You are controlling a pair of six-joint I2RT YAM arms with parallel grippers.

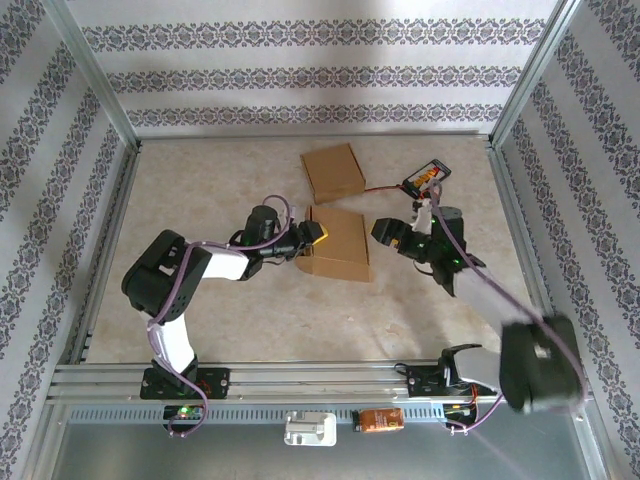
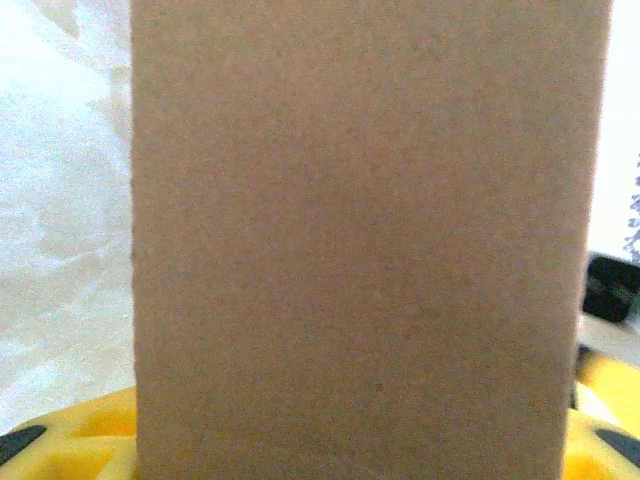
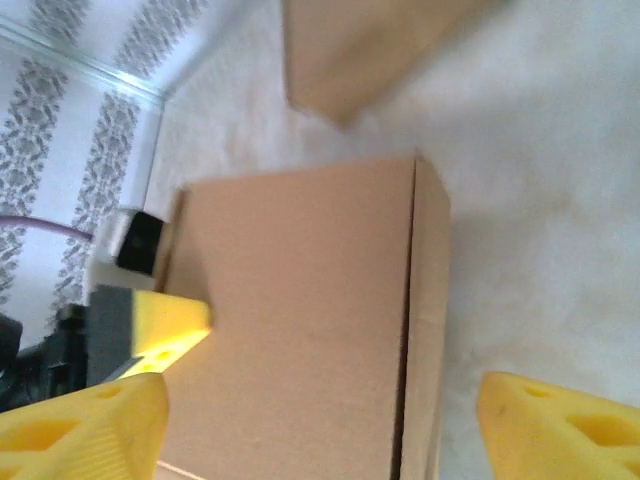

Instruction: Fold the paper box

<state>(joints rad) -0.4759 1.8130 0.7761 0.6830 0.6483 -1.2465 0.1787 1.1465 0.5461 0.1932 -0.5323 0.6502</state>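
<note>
**Paper box (image 1: 340, 245) takes shape at the centre of the table (image 1: 250, 310), one of my grippers on each side.**

In the overhead view the box sits just above the middle of the frame. It is not yet a closed block, with its near flap still sticking out untucked, so I judge the main folds not done. What may also remain is the end at frame left, which I cannot see well enough to call finished. A second cardboard box (image 1: 333, 172) lies beyond it, apart and already folded. My left gripper (image 1: 312, 238) is at the box's left edge with a brown panel between its fingers, but I cannot tell whether it is pinching. My right gripper (image 3: 320, 445) stands released just off the right edge, fingers spread wide and holding nothing.
</note>
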